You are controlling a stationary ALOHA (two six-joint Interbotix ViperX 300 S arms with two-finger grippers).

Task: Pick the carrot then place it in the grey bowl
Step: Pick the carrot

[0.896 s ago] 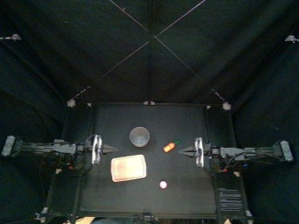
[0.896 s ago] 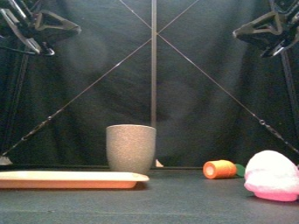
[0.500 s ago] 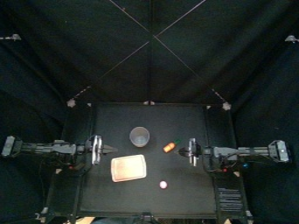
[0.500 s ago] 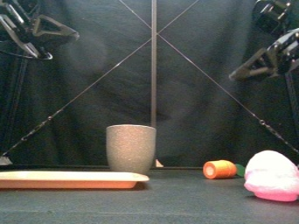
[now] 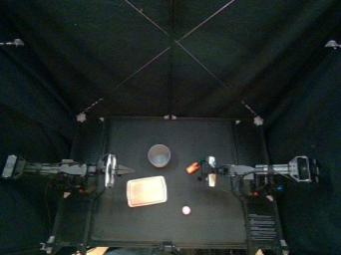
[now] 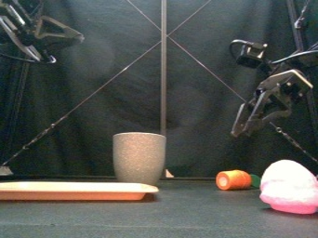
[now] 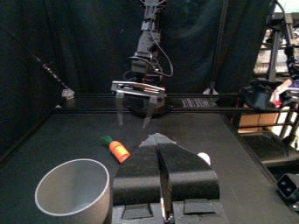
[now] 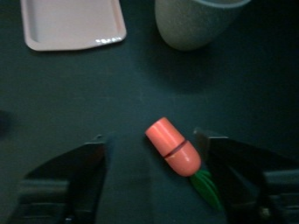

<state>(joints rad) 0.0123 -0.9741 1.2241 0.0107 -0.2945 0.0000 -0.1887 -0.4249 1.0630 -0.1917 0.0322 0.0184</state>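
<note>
Table [image 5: 220,224]: black, carrying 4 loose items; all 4 rest on its surface.

Right hand [image 6: 252,119]: reaches in from the right side and hangs above the table, angled downward, clear of the surface in the front view. Its 2 jaws are spread. In the right wrist view they stand 1 on each side of the carrot [image 8: 176,147], with a gap on both sides and no contact.

Left hand [image 5: 110,170]: sits at the left side of the table, high up and well apart from every item. In the left wrist view its 2 jaws are pressed together, with only a thin seam between them and nothing held.

Pink tray [image 5: 146,191]: flat, left of centre and toward the front. Nothing lies on it.

Grey speckled cup [image 6: 139,156]: upright, behind the pink tray and near the middle of the table. The left wrist view shows its inside bare.

Pink-and-white toy [image 6: 289,186]: rounded, near the front of the table, right of the pink tray and apart from it. Its kind cannot be told.

Carrot: orange with a green stem end, lying on its side on the table. It is to the right of the grey speckled cup and apart from it, farther back than the pink-and-white toy, and directly below the right hand. In the front view the stem end points right. The carrot is not gripped and is not in the grey speckled cup.
</note>
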